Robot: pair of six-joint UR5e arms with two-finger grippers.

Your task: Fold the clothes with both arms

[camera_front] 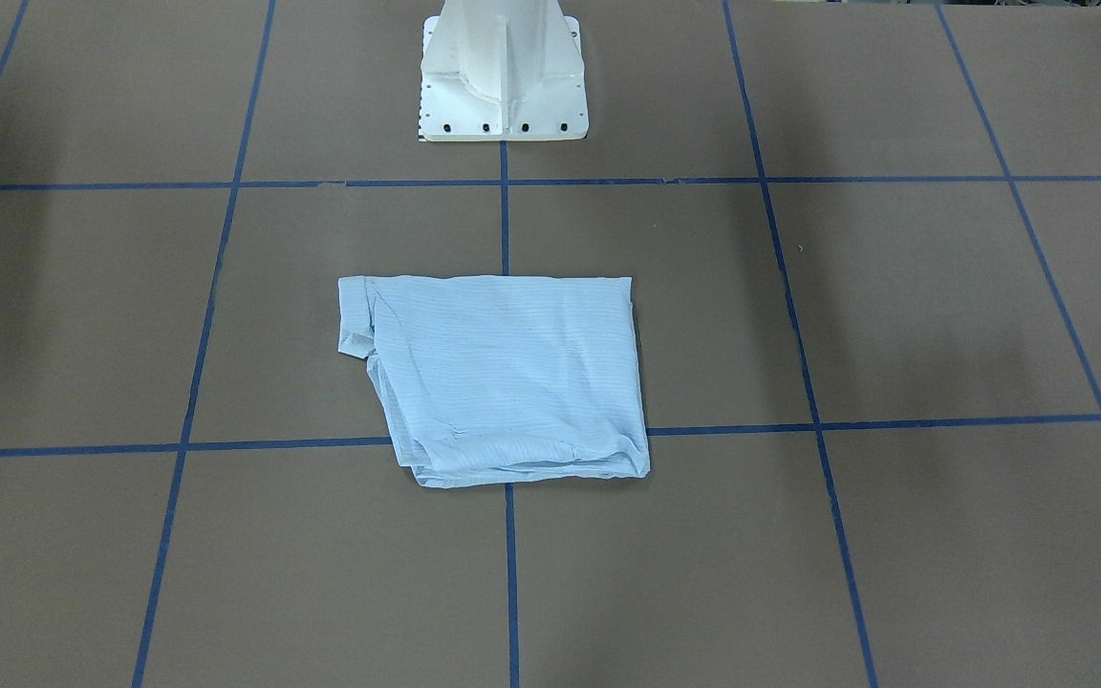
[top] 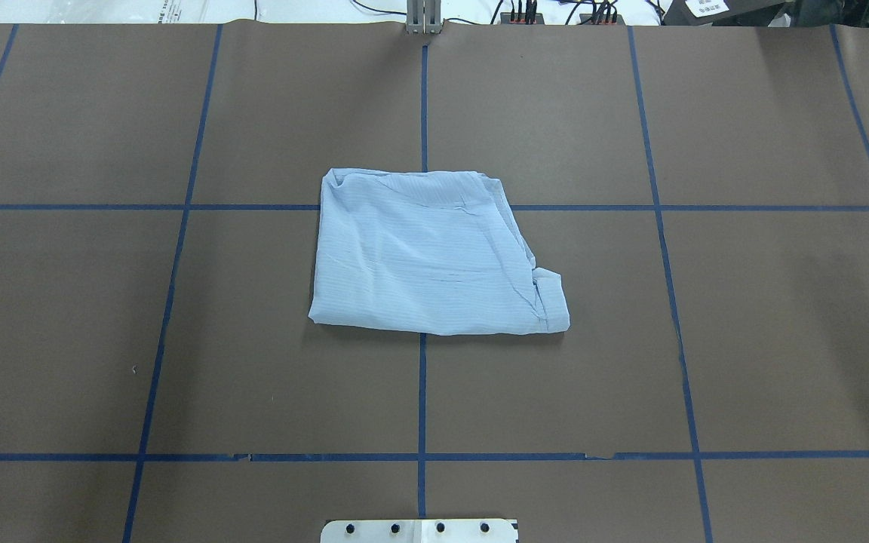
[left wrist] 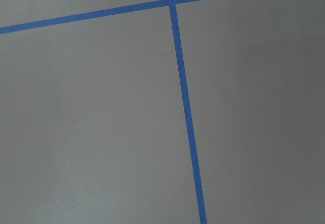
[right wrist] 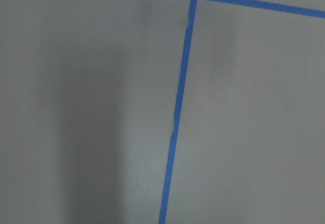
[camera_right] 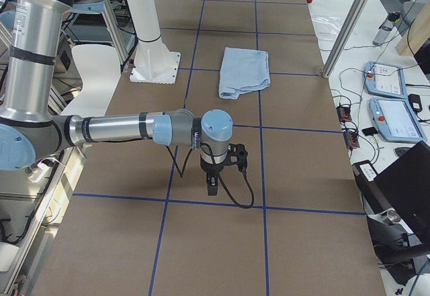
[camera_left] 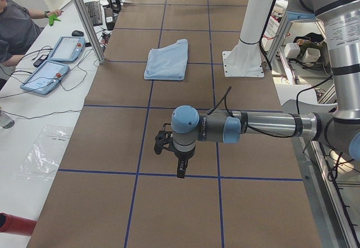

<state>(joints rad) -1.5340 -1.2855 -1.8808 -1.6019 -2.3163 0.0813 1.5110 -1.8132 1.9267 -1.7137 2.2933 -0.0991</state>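
Table [top: 744, 339]: brown surface, and you see it marked into large squares by blue tape lines [top: 422, 392].
Left arm [camera_left: 264, 125]: in the left-end view its forearm lies level over the table's left end, wrist turned down. It is well apart from the garment.
Right arm [camera_right: 121, 129]: the right-end view gives you the same pose at the table's other end, forearm level, wrist down, also well apart from the garment.
Pedestal [camera_front: 503, 76]: white base, bolted at the robot's edge of the table on the centre tape line.
Shirt [top: 427, 256]: light blue with fine stripes, folded into a compact four-sided bundle. You will find it lying flat at mid-table, out in front of the pedestal and clear of it. It covers the crossing of the centre line and one cross line. Nothing touches it.
Shirt corner [top: 551, 290]: a small turned-over flap sits at the bundle's near corner on the robot's right.
Left gripper [camera_left: 181, 172]: black, points down above bare table. You get it in the side view only, so I cannot tell whether the fingers are apart or together.
Right gripper [camera_right: 212, 188]: black, points down above a tape line. Side view only, so finger state cannot be told.
Wrist views: both give you only brown surface and blue tape.
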